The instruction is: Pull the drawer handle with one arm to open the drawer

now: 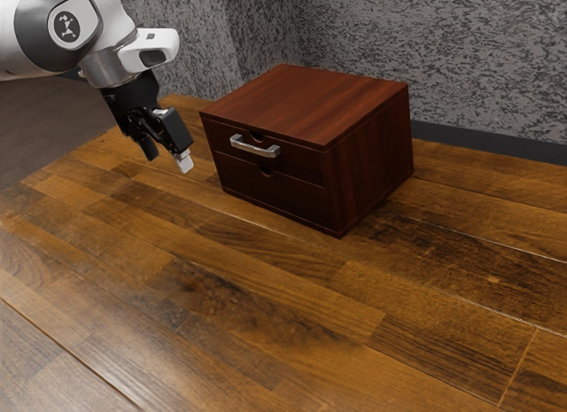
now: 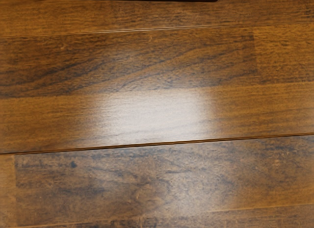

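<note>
Jaws spread and empty: the gripper (image 1: 167, 158) hangs over the desk (image 1: 292, 323) with nothing between its fingers. Biggest first. The desk is broad dark planks, and the wrist view looks straight down on them, with a pale glare patch (image 2: 149, 113) beneath the hand. The white arm (image 1: 62, 27) reaches in from the exterior view's upper left.

Next, the red-brown cabinet (image 1: 310, 102) stands toward the desk's far edge, by the grey wall (image 1: 461, 49). Its front is turned toward the gripper. Two drawers are stacked there and both sit flush, so nothing is open yet.

The upper drawer (image 1: 297, 161) carries the silver handle (image 1: 255, 146), a horizontal bar standing off the panel. The gripper is near it, on the exterior view's left, and clearly apart.

I'd call this step the approach. To do it well, square the fingers to the bar, one above and one below. Slide onto its middle and close firmly. Then draw straight back, square to the front. A skewed pull could jam the drawer or drag the cabinet.
</note>
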Controlling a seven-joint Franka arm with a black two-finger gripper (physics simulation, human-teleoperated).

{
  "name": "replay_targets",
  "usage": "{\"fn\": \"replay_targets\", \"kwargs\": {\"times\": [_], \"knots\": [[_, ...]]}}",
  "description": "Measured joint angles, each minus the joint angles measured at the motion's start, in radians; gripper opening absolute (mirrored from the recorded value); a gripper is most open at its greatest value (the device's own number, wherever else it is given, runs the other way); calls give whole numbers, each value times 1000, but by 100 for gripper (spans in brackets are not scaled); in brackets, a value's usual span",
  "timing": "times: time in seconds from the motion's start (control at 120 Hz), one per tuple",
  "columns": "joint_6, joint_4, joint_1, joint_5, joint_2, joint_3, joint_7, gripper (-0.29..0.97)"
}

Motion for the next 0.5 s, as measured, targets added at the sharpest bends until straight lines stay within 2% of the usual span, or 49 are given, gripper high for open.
{"fn": "replay_targets", "kwargs": {"times": [0.208,0.308,0.425,0.5], "knots": [[0,0,2,0,0,0,0,68],[-2,83,2,4,-16,-6,23,68],[12,176,28,4,-34,-61,170,68],[27,188,7,7,-31,-80,303,68]]}}
